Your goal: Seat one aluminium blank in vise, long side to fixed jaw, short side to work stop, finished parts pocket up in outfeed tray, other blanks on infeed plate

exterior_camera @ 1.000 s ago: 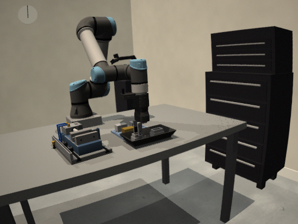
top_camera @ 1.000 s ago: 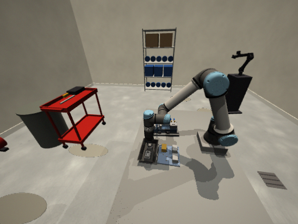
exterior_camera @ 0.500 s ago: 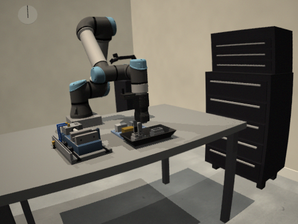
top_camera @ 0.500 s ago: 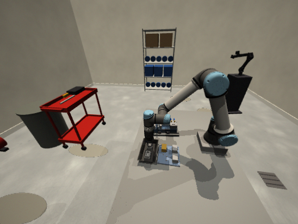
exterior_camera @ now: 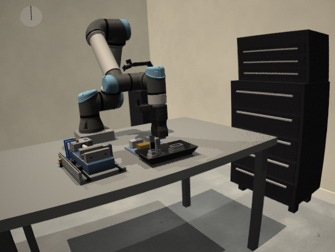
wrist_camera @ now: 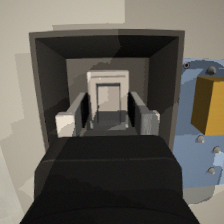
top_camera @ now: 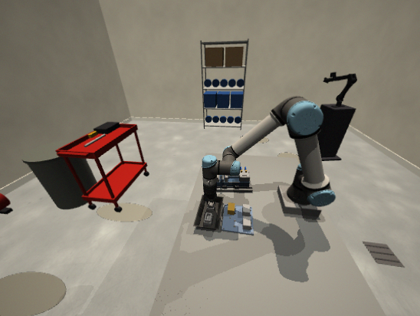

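My gripper (exterior_camera: 154, 143) hangs low in the dark outfeed tray (exterior_camera: 168, 151), fingers open. A grey finished part (exterior_camera: 151, 152) lies on the tray floor between the fingers; in the wrist view the light pieces at its sides are the gripper's (wrist_camera: 108, 112) fingers. A second finished part (wrist_camera: 107, 87) lies farther along the tray, pocket up. On the blue infeed plate (top_camera: 239, 220) sit a brass blank (top_camera: 231, 208) and two aluminium blanks (top_camera: 246, 209). The vise (exterior_camera: 92, 156) stands open to the left, and I see no blank in its opening.
The infeed plate (wrist_camera: 200, 150) with the brass blank (wrist_camera: 210, 102) lies right beside the tray. The arm's base (exterior_camera: 92, 128) stands behind the vise. A black tool cabinet (exterior_camera: 281, 113) stands off the table to the right.
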Available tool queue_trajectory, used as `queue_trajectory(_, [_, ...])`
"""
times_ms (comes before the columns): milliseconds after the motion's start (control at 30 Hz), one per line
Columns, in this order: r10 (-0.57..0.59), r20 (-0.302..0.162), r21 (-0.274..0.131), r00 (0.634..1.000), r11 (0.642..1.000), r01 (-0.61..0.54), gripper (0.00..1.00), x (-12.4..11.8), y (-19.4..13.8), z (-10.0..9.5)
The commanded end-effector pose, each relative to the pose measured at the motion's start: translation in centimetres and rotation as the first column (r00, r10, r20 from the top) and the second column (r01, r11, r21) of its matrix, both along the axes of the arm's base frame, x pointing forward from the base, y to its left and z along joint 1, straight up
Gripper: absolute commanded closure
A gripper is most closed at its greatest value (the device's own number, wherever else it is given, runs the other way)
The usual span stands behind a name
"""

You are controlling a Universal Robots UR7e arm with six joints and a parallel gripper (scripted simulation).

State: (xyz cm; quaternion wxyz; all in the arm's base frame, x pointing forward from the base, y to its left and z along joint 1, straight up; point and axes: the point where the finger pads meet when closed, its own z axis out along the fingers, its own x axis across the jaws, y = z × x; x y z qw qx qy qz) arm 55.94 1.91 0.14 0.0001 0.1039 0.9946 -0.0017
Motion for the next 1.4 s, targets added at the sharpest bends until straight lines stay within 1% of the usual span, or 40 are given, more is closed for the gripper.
queue_trajectory(0, [0.000, 0.001, 0.000, 1.000, 1.000, 0.000, 0.00, 0.0, 0.0, 0.1])
queue_trajectory(1067, [0.000, 0.001, 0.000, 1.000, 1.000, 0.000, 0.00, 0.0, 0.0, 0.1])
queue_trajectory(1267, [0.000, 0.001, 0.000, 1.000, 1.000, 0.000, 0.00, 0.0, 0.0, 0.5])
queue_trajectory(1367, [0.000, 0.001, 0.000, 1.000, 1.000, 0.000, 0.00, 0.0, 0.0, 1.1])
